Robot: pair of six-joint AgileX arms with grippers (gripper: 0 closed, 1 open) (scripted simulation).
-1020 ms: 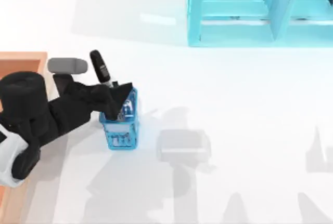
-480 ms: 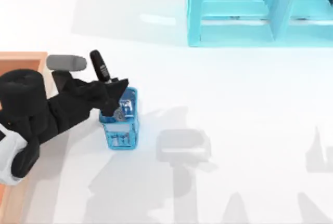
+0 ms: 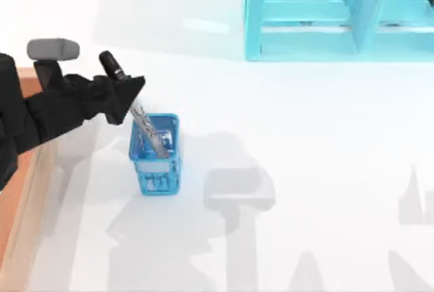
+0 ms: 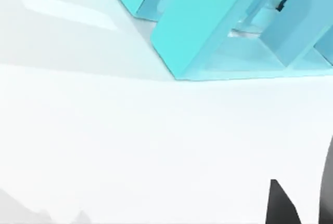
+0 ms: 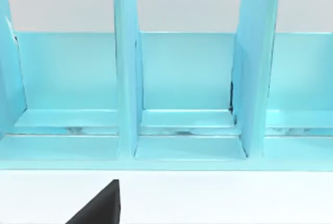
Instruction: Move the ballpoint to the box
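While the left gripper (image 3: 127, 95) hangs just above and to the left of the small blue mesh pen holder (image 3: 156, 153), its black fingers are clamped on the slim ballpoint (image 3: 132, 102), gripping it where the thick black cap meets the silver-grey printed barrel. The pen is tilted: cap up and toward the top view's left, barrel slanting down to the right, with its lower end inside the holder's open top. There is print along the barrel, and a small pale mark on the cap, but neither can be read from here.

Over at the far left edge of the white table (image 3: 305, 170), the large shallow wooden box (image 3: 27, 170) sits partly under the black left arm, its orange-brown floor and lighter tan wall showing beside the arm. So the ballpoint is near the box but apart from it, up in the air over the holder.

Across the back of the table stands the big cyan shelf unit (image 3: 325, 14), with upright dividers splitting it into open compartments; the right wrist view looks straight into those (image 5: 182, 78), with a dark wedge of the right gripper's fingertip (image 5: 101, 206) at the frame's lower edge. Whether that right gripper is apart or together, I cannot tell.

The left wrist view catches the cyan shelf at an angle across bare white tabletop.
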